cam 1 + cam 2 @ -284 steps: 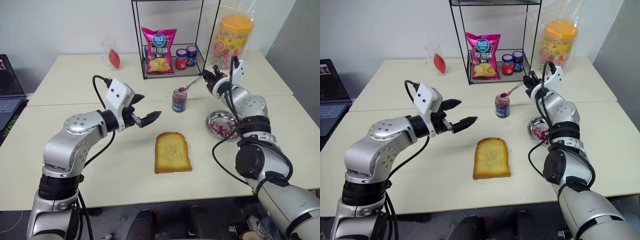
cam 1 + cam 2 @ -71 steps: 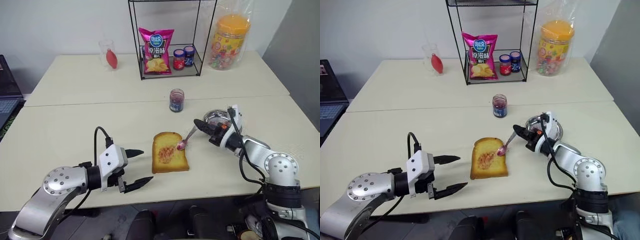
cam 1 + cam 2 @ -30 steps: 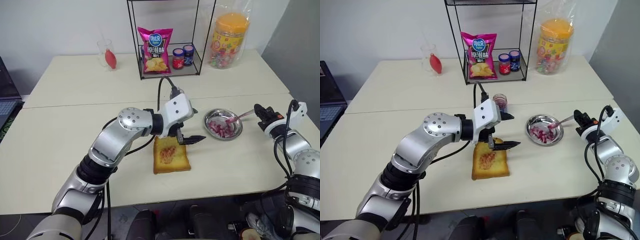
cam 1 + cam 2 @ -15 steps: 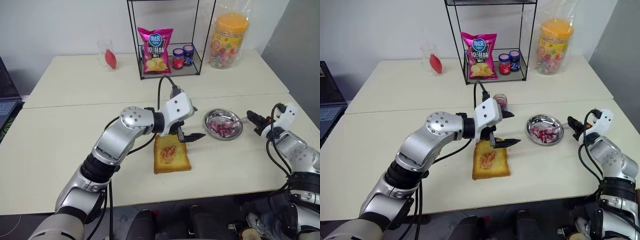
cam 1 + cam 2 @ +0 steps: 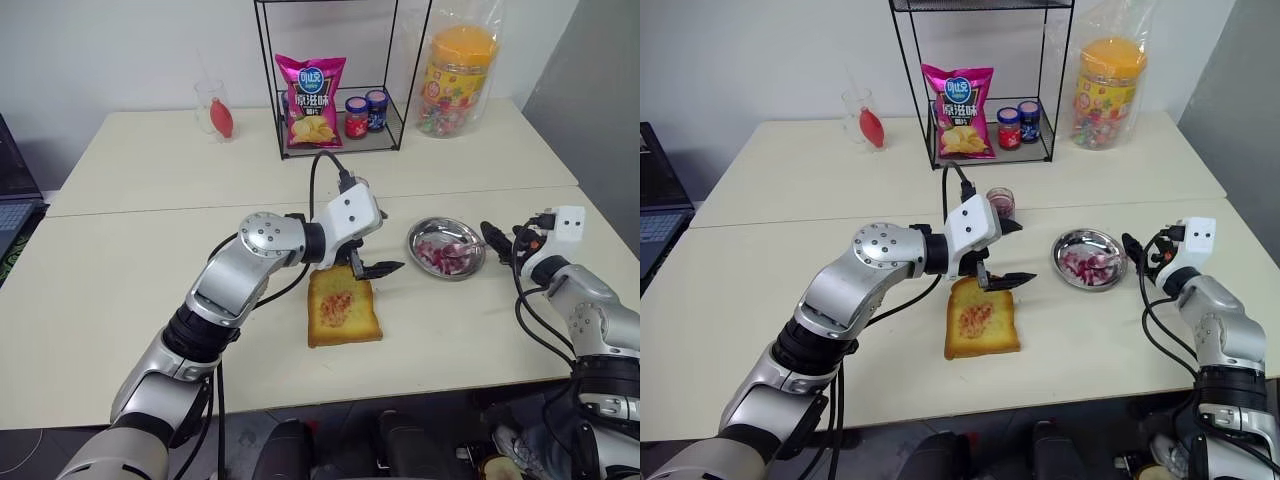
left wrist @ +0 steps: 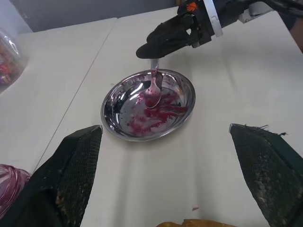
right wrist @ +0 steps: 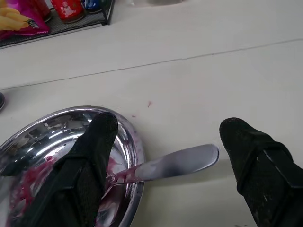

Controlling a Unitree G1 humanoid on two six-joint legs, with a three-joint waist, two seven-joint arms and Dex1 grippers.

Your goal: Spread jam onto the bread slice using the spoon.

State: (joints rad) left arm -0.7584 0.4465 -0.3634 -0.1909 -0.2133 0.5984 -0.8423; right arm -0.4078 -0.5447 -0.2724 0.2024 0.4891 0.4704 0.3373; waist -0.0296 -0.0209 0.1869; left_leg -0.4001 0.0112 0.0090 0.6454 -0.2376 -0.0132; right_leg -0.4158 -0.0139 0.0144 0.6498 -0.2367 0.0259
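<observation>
The bread (image 5: 343, 308) lies flat on the bench (image 5: 120, 290), near the middle, and a dark red patch of jam (image 5: 336, 306) sits on its golden face, inside the brown crust. So the spreading looks done, or almost done. The step in hand seems to be putting the tool away: the spoon (image 7: 163, 165) rests with its bowl inside the steel dish (image 5: 446, 247) on the right and its flat handle over the rim. The right pincer (image 7: 173, 156) stands just beside the handle with its fingers apart on both sides, and it does not clamp anything. I judge the next move is only to draw this arm away without knocking the handle.

The left pincer (image 5: 372, 250) hangs over the far edge of the bread, also with its fingers apart and holding nothing.

The dish is round, shallow and shiny, smeared with red streaks. The spoon is slim, polished metal. The bread looks thick and dry, roughly square. The bench is matt and pale.
</observation>
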